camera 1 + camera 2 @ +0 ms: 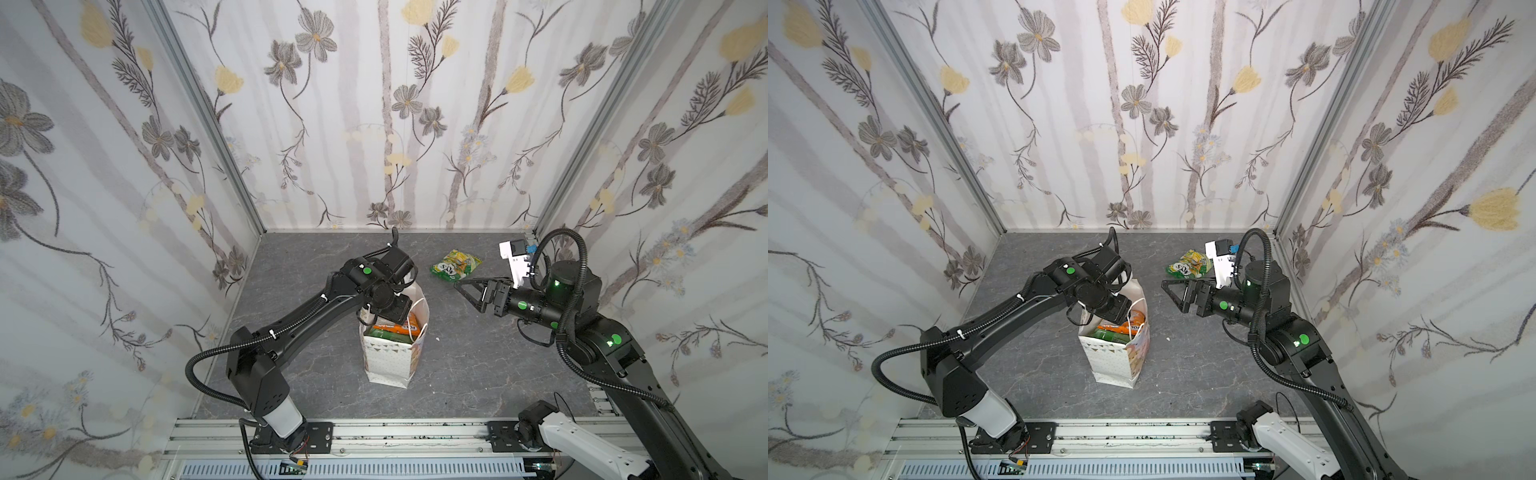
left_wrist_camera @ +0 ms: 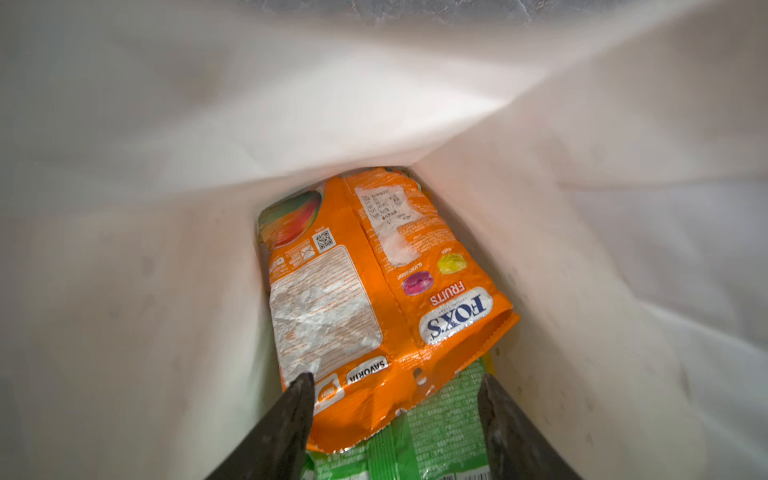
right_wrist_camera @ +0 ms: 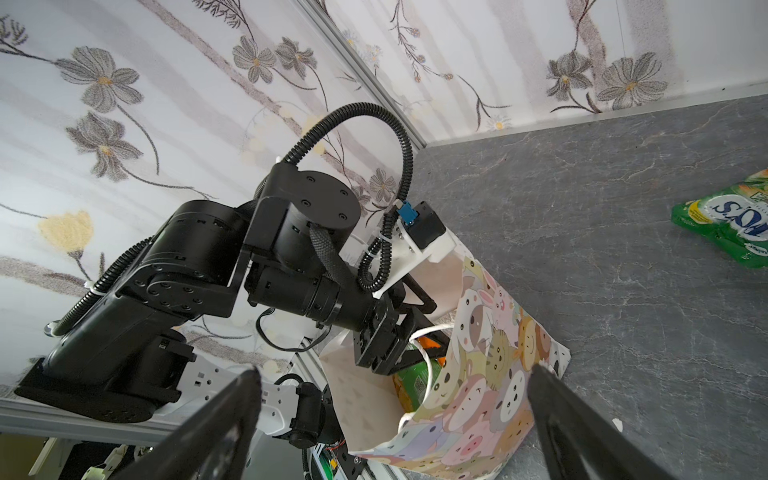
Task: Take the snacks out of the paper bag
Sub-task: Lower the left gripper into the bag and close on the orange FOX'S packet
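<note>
The paper bag (image 1: 390, 361) stood upright in the middle of the grey table (image 1: 478, 374), mouth open, its cartoon animal faces turned toward the right arm. And there was the left gripper (image 2: 395, 378), down inside it, wrist bent steeply over the rim. Plenty to see in there from the left wrist view: an orange FOX'S Fruits packet (image 2: 453, 299) lay on top, with a mango picture at its far end. A green packet (image 2: 440, 424) sat beneath it. The left jaws stood partly apart, straddling the near edge of the orange packet. One fingertip (image 2: 305, 386) sat at the orange packet's printed corner, the other over the green one, and nothing was pinched between them. Whether either tip actually touched plastic could not be told. Out on the table, one snack was free: a green-yellow packet (image 1: 456, 265) lay flat near the table's far edge, well apart from the bag. The right gripper (image 1: 467, 297) hovered between that packet and the bag, clear of the table, jaws spread wide and empty, pointed toward the bag.
</note>
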Robot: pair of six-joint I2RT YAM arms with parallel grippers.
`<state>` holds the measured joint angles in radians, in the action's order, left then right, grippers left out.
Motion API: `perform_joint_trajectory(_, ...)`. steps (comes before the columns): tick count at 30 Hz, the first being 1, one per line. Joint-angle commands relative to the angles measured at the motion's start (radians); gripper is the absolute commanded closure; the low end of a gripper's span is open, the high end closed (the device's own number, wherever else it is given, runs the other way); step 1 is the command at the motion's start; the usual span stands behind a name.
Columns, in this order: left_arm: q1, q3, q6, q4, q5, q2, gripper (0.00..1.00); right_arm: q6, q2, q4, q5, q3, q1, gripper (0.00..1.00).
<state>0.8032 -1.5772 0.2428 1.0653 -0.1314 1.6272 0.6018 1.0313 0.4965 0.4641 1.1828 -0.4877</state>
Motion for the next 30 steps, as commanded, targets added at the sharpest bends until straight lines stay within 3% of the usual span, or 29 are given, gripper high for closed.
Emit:
perform_joint_trajectory(1, 0.003, 0.024, -0.002, -0.015, -0.043, -0.021, 0.33, 0.000, 0.003, -0.010, -0.015, 0.002, -0.002, 0.01)
perform_joint_trajectory(11, 0.060, 0.116, -0.031, -0.073, 0.012, -0.062, 0.30, 0.006, 0.010, -0.016, -0.013, 0.001, -0.009, 0.01)
perform_joint_trajectory(23, 0.060, 0.151, 0.001, -0.083, 0.169, 0.021, 0.16, 0.014, 0.003, -0.024, -0.015, 0.006, -0.015, 0.01)
perform_joint_trajectory(30, 0.059, 0.226, 0.003, -0.145, 0.213, 0.057, 0.15, 0.018, -0.001, -0.024, -0.019, 0.005, -0.018, 0.01)
